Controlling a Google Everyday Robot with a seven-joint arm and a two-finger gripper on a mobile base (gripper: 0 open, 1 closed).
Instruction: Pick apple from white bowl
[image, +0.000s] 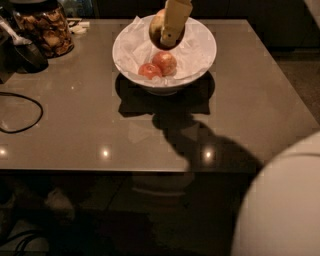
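The white bowl (200, 70), lined with crumpled white paper, stands at the back middle of the table. Two redder apples (159, 65) lie in it, front left. My gripper (165, 34) hangs over the bowl's back part, with its tan fingers (174, 17) pointing down. It is shut on the pale yellowish-green apple (156, 24) and holds it above the paper, clear of the two red apples. The gripper hides part of the apple.
A glass jar of brown snacks (44, 29) stands at the table's back left, beside a dark object (25, 52). A black cable (20, 112) loops at the left edge. My white arm body (285, 205) fills the lower right corner.
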